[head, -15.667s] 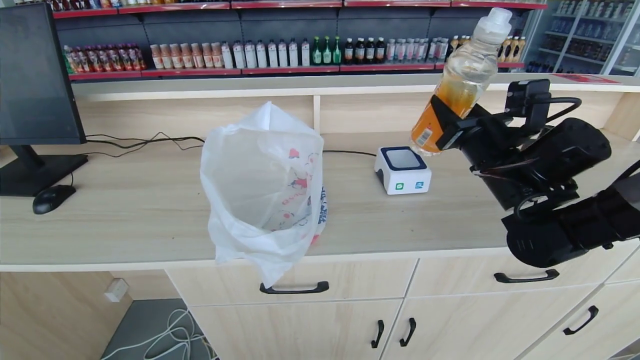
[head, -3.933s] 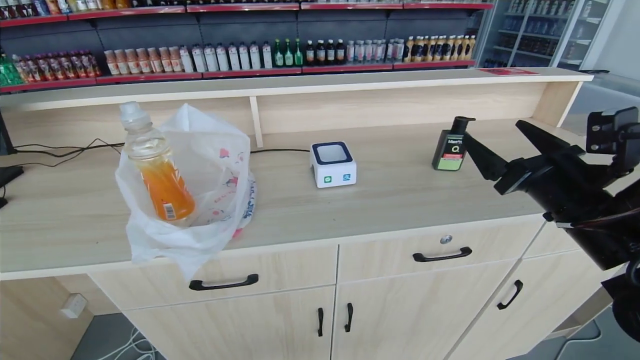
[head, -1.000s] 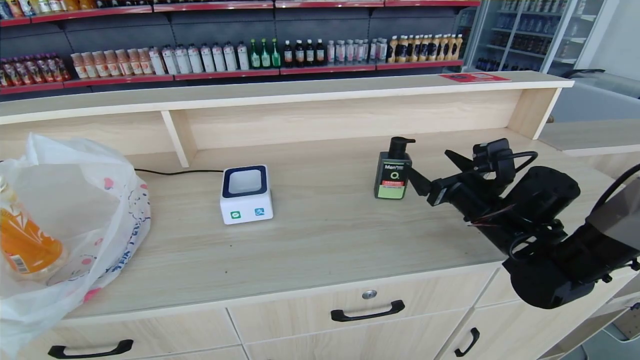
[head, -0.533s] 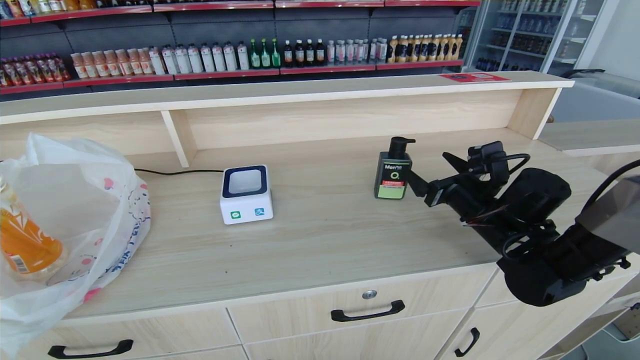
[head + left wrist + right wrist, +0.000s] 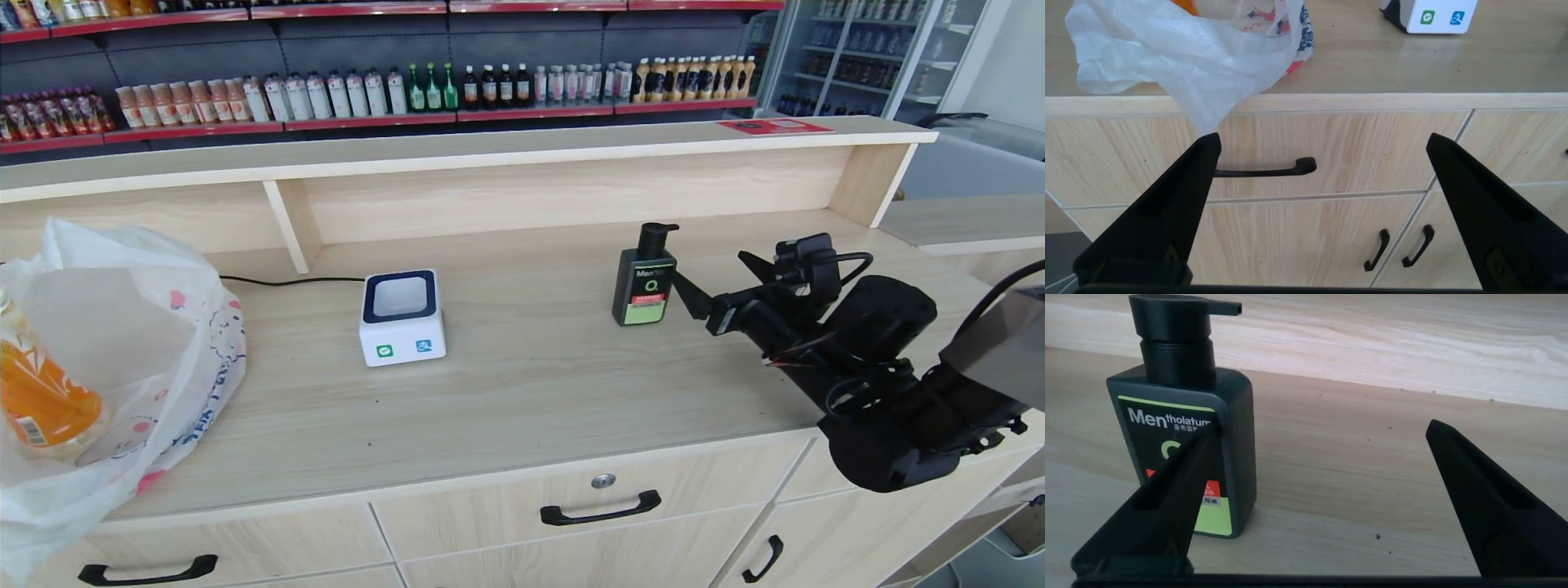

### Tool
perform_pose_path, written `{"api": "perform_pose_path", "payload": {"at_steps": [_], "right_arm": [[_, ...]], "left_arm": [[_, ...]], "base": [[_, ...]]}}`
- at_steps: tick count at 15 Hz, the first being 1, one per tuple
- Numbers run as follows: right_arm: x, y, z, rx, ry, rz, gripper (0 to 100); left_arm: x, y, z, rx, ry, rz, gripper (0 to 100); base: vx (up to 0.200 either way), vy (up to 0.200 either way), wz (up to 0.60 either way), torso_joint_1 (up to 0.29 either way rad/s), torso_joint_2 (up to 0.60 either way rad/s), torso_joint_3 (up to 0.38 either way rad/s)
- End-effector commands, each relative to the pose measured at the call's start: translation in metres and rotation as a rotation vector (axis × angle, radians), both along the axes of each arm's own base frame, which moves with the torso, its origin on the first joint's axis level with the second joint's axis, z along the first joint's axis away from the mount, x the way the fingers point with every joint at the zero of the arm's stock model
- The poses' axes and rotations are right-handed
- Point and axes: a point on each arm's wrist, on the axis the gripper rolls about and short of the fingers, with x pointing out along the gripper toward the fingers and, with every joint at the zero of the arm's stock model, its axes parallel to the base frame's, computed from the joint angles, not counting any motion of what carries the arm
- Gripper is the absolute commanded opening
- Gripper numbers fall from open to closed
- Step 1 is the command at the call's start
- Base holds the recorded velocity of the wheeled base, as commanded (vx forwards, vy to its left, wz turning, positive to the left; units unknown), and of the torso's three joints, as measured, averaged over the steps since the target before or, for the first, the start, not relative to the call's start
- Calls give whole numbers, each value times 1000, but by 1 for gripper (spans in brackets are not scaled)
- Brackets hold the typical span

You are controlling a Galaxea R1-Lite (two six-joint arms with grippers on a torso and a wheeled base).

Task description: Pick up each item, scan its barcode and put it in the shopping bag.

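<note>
A dark pump bottle (image 5: 645,278) with a green label stands upright on the wooden counter (image 5: 522,384), right of centre. My right gripper (image 5: 712,271) is open just to its right, at bottle height. In the right wrist view one finger (image 5: 1167,506) overlaps the front of the pump bottle (image 5: 1188,441), which stands off to one side of the gap rather than in it. The white scanner (image 5: 402,317) sits mid-counter. At far left the white shopping bag (image 5: 139,327) holds an orange drink bottle (image 5: 41,400). My left gripper (image 5: 1323,140) is open and empty, in front of the cabinet drawers below the counter.
A raised shelf (image 5: 457,151) runs along the back of the counter, with a divider (image 5: 286,224). The scanner's black cable (image 5: 286,282) trails left. Drawer handles (image 5: 600,510) sit below the counter edge. Store shelves of bottles (image 5: 408,90) stand behind.
The right gripper has shifted slightly to the right beside the pump bottle, and the bottle appears turned a little. Bag, scanner and left arm are as before.
</note>
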Motion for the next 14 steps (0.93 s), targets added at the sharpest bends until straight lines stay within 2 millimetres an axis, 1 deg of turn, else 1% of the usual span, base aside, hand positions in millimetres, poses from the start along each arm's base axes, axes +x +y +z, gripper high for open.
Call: {"api": "perform_pose_path", "payload": {"at_steps": [1, 4, 5, 7, 8, 11, 14], "right_arm": [[1, -3, 0, -1, 0, -9, 100], [0, -1, 2, 0, -6, -1, 100], [-6, 11, 7, 3, -20, 33, 100], [-10, 21, 10, 7, -27, 64, 100], [-13, 31, 11, 11, -29, 94, 100], [-18, 53, 0, 19, 15, 160, 100], [-23, 62, 0, 20, 16, 188, 100]], "left_arm": [[0, 0, 0, 1, 0, 0, 100], [0, 0, 0, 0, 0, 0, 100], [0, 0, 0, 0, 0, 0, 100], [0, 0, 0, 0, 1, 0, 100], [0, 0, 0, 0, 1, 0, 100], [0, 0, 0, 0, 1, 0, 100], [0, 0, 0, 0, 1, 0, 100]], "base": [[0, 0, 0, 0, 0, 0], [0, 0, 0, 0, 0, 0], [0, 0, 0, 0, 0, 0], [0, 0, 0, 0, 0, 0], [0, 0, 0, 0, 0, 0], [0, 0, 0, 0, 0, 0], [0, 0, 0, 0, 0, 0]]}}
